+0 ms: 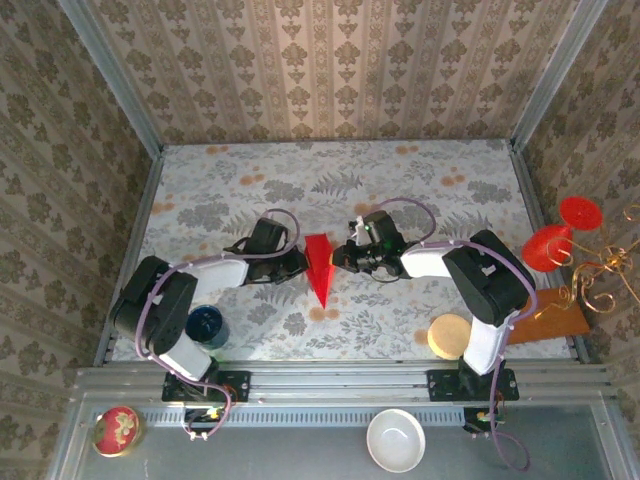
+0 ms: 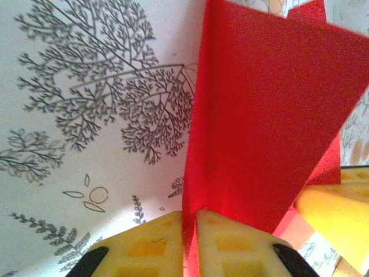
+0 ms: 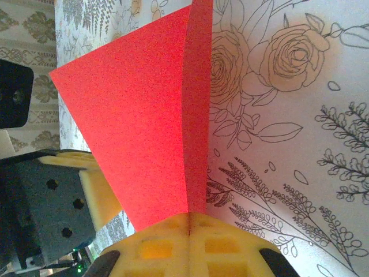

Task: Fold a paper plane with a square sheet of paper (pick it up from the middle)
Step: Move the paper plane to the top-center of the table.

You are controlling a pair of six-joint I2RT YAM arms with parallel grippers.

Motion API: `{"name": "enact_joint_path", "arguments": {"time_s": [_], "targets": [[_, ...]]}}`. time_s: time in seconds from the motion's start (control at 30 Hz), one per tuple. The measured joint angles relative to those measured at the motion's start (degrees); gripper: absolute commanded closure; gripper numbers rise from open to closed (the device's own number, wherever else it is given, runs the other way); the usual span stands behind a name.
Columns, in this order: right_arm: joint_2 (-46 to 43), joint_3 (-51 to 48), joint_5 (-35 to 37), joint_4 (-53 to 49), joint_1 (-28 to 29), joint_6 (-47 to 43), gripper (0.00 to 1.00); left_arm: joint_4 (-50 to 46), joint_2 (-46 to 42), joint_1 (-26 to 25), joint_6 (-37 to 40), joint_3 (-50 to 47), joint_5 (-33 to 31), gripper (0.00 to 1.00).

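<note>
At table (image 1: 420, 190) centre, from the overhead camera, the paper plane (image 1: 320, 268) sits pinned between both arms. Its long axis runs twelve to six: wide tail toward twelve, sharp nose toward six, aimed back at the arm bases.

The left gripper (image 1: 303, 263) comes in from nine o'clock and the right gripper (image 1: 342, 257) from three o'clock, each square across that axis and both touching the red paper near mid-length. Neither arm is nearer; it's a dead heat, one on each flank.

On the left wrist camera the yellow pads (image 2: 225, 242) are pressed together with a red edge caught between them, folded layers standing up and fanning away toward twelve. On the right wrist camera it's the same story: jaws closed on the paper's edge, a crease rising straight up from the pinch, and the other gripper's pad sits just beside the sheet at eight o'clock.

Pose-wise, both arms reach forward from the bases, then bend inward, the wrists facing each other across the plane.

My read: whatever follows hinges on that twelve-to-six crease. Any pull toward nine or three would spread the wings, and uneven tugging could tear or skew thin paper.
</note>
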Motion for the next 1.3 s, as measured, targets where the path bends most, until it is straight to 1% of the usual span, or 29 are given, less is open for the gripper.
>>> {"name": "enact_joint_path", "arguments": {"time_s": [0.07, 0.33, 0.57, 0.83, 0.93, 1.0, 1.13, 1.17, 1.3], "targets": [[0.0, 0.0, 0.0, 0.0, -0.3, 0.1, 0.95, 0.0, 0.2, 0.5, 0.4, 0.4, 0.2, 1.0], [-0.7, -1.8, 0.7, -0.1, -2.1, 0.1, 0.94, -0.5, -0.2, 1.4, 0.7, 0.7, 0.1, 1.0], [-2.9, -2.9, 3.3, -1.2, -2.6, 0.0, 0.94, -0.7, -4.2, 1.4, 0.7, -1.0, -2.0, 1.0], [-2.7, -2.7, 4.5, -3.0, -2.4, -0.2, 0.9, -0.4, -3.2, 0.4, 0.6, -1.9, -3.3, 1.0], [-2.7, -1.8, 6.2, -7.0, -1.7, -0.7, 0.84, -0.4, -2.4, 0.1, 0.4, -1.9, -3.5, 1.0], [-2.7, -0.8, 7.2, -9.6, -1.3, -1.5, 0.79, -0.4, -2.3, -0.1, 0.4, -1.9, -3.7, 1.0], [-3.4, 1.8, 9.6, -14.9, -0.3, -3.3, 0.63, -0.3, -2.3, -0.2, 0.4, -1.9, -3.7, 1.0], [-4.2, 2.2, 10.7, -16.3, 0.1, -4.0, 0.61, -0.3, -2.3, -0.3, 0.4, -1.9, -3.7, 1.0], [-8.7, 4.8, 17.3, -23.5, 3.6, -6.6, 0.59, -0.3, -2.3, -0.5, 0.4, -1.9, -3.7, 1.0]]}}
